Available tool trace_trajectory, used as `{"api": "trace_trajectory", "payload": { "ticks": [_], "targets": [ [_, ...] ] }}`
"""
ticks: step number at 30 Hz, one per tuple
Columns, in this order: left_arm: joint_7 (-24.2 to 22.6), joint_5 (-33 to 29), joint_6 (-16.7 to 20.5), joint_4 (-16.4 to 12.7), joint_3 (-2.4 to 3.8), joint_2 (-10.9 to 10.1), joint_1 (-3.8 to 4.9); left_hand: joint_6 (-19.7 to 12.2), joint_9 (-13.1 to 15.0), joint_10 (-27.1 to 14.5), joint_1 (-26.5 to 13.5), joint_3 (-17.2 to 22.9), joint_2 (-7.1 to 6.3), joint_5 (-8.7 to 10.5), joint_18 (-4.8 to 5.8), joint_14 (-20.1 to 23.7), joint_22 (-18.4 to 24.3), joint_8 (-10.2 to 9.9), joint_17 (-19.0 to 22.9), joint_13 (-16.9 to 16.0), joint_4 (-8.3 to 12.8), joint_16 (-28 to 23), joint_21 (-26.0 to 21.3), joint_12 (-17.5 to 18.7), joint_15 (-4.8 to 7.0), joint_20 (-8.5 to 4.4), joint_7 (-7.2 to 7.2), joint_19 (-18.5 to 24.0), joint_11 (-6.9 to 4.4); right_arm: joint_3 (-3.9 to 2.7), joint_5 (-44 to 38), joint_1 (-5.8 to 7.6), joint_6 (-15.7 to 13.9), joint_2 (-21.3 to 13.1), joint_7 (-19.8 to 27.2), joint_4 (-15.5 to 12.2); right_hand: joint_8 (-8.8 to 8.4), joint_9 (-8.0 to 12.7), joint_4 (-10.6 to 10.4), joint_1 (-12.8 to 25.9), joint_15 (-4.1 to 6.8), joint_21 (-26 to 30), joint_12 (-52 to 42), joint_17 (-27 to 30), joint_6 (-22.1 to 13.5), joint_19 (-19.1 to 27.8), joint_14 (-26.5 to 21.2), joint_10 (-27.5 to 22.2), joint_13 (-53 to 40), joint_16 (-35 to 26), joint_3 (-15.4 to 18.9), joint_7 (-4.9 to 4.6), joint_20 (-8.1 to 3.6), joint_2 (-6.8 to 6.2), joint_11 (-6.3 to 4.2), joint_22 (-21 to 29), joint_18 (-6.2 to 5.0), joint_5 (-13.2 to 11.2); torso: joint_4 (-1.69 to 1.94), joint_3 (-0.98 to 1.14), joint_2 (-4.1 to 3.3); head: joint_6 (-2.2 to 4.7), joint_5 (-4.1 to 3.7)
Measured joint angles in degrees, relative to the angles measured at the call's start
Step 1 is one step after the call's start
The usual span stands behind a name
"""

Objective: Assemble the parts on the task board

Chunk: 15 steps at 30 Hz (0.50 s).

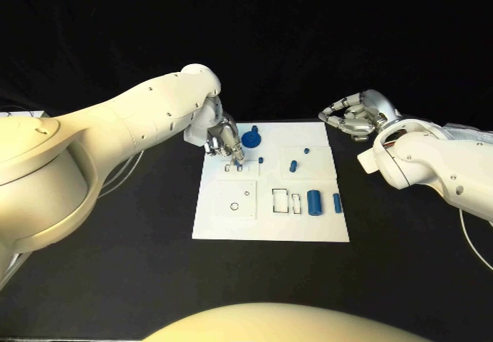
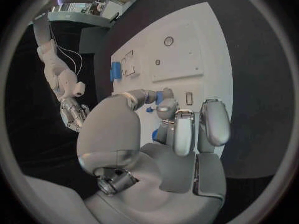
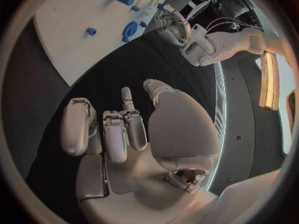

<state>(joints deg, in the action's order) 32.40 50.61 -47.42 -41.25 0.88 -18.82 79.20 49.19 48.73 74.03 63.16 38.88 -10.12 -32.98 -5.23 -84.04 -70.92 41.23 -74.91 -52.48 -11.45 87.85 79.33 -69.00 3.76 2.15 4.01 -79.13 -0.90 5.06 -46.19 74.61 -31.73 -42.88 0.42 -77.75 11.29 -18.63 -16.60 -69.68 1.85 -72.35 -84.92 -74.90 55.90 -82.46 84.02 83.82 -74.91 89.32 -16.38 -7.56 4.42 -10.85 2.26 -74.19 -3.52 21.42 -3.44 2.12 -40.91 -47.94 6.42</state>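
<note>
The white task board point(image 1: 236, 224) lies in the middle of the table. My left hand point(image 1: 224, 144) hangs over its far left corner, fingers pointing down. Thumb and a finger pinch a small blue part point(image 2: 164, 93) just above the board. Beside that hand stands a large round blue part point(image 1: 253, 135). A blue peg point(image 1: 293, 167) lies in the board's far right field. A blue cylinder point(image 1: 314, 202) and a slim blue part point(image 1: 336, 201) lie at the near right. My right hand point(image 1: 355, 114) hovers off the board's far right corner, fingers curled in, holding nothing.
Black outlined slots point(image 1: 281, 200) and small holes point(image 1: 235, 206) mark the near half of the board. Black table point(image 1: 123, 271) surrounds the board on all sides. My right forearm point(image 1: 432, 164) reaches in from the right toward the board's far right corner.
</note>
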Motion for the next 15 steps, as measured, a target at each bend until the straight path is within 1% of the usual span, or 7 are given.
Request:
{"api": "trace_trajectory", "payload": {
  "ticks": [9,15],
  "targets": [
    [0.02,-0.24,-0.09,0.39,-0.4,0.97,-0.01,-0.02,0.0,0.0,0.0,0.0,0.0,-0.2,0.0,0.0,-0.11,-0.18,0.0,-0.12,0.0,0.0,0.0,0.0,0.0,0.0,0.02,0.0,0.0,0.0,0.0,0.0,0.02,0.24,0.0,0.01,0.23,0.0,0.16,0.0,0.0,0.25,0.0,0.0,0.0,0.0,0.0,0.2,0.0,0.0,0.16,0.0,0.0,0.0,0.2,0.0,0.0,0.22,-0.05,-0.05,-0.01,-0.02,0.03],
    [0.02,-0.33,-0.02,0.76,-0.87,1.43,-0.13,-0.04,0.03,0.0,0.01,0.0,0.0,-0.2,0.0,0.0,-0.11,-0.18,0.0,-0.02,0.0,0.0,0.0,0.0,0.0,0.0,0.04,0.0,0.0,0.0,0.0,0.0,0.03,0.27,0.0,0.01,0.23,-0.05,0.16,0.0,0.0,0.24,0.0,0.0,0.0,0.0,0.0,0.2,0.0,0.0,0.16,0.0,0.0,0.0,0.2,0.0,0.0,0.22,-0.09,-0.02,-0.03,-0.12,0.04]
  ]
}}
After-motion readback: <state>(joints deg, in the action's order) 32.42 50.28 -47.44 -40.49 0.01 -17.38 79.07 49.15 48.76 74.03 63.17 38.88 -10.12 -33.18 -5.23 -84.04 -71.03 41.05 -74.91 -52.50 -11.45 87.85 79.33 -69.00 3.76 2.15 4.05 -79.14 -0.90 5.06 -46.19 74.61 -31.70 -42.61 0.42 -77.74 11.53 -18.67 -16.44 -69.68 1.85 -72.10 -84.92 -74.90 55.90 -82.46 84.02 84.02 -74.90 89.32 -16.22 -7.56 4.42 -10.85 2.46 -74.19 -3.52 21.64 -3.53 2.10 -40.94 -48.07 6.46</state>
